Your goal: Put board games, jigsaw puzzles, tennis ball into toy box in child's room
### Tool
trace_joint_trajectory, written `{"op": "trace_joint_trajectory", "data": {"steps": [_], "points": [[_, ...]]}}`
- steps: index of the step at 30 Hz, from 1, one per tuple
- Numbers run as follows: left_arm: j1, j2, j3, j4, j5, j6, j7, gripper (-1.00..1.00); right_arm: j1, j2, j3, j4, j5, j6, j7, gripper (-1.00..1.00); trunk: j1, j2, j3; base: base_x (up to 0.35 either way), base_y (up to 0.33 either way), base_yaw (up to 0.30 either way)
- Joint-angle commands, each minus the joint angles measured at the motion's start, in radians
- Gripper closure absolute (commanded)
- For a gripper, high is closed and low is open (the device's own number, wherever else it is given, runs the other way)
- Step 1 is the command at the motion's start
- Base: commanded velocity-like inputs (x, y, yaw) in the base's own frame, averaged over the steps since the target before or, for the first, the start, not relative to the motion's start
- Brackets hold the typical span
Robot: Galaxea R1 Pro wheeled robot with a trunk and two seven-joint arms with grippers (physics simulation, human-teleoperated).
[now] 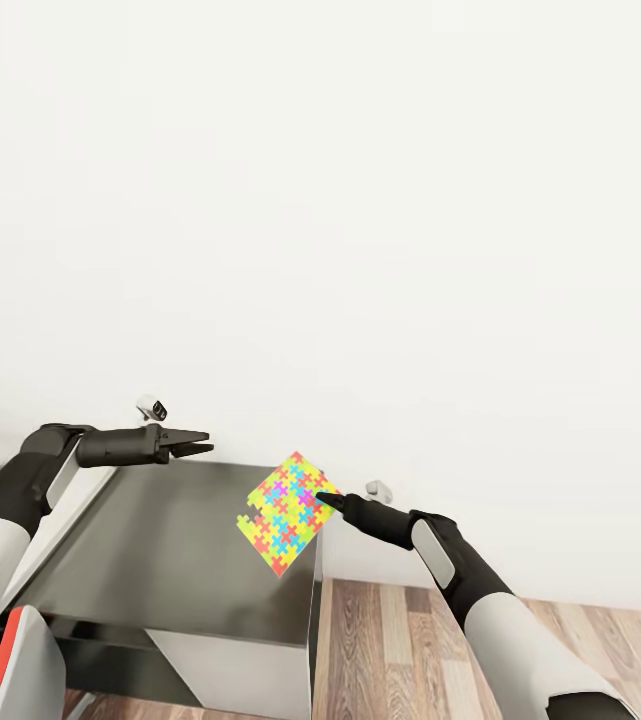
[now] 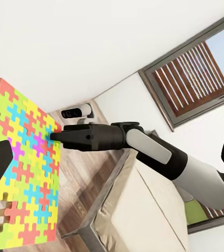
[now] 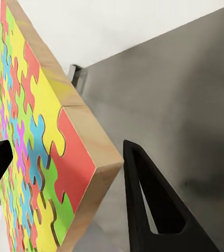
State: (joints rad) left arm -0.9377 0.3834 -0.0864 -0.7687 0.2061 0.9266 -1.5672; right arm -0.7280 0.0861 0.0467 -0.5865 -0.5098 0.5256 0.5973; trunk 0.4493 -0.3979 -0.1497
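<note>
The right gripper (image 1: 326, 497) pinches one edge of a jigsaw puzzle (image 1: 287, 512), and the sheet hangs tilted in the air above the dark surface (image 1: 160, 560), clear of it. The left gripper (image 1: 200, 443) hovers empty over the far edge, jaws wide open. The right wrist view shows the fingers (image 3: 153, 205) straddling the puzzle's thick wooden edge near one corner. That's a thin hold, I'd say: keep the wrist steady and swing slowly, so the sheet doesn't pivot out before reaching the toy box.

Jigsaw puzzle (image 3: 43, 136): wood-grained edge, matt printed face; table (image 1: 160, 550) glossy dark; plank-wood floor (image 1: 410, 640)
</note>
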Motion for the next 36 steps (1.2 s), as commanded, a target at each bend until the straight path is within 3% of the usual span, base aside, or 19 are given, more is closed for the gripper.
{"op": "trace_joint_trajectory", "data": {"steps": [1,36], "points": [[-0.001,0.001,-0.004,0.001,0.003,0.011,-0.004,-1.00,-0.001,0.000,0.001,-0.001,-0.009,0.008,-0.007,1.00,0.001,-0.002,0.000,0.000,0.000,0.000],[-0.001,0.003,-0.004,0.000,0.003,0.017,-0.004,-1.00,-0.001,0.001,0.001,-0.001,-0.008,0.007,-0.011,1.00,0.001,-0.002,0.050,-0.082,0.000,0.000]]}}
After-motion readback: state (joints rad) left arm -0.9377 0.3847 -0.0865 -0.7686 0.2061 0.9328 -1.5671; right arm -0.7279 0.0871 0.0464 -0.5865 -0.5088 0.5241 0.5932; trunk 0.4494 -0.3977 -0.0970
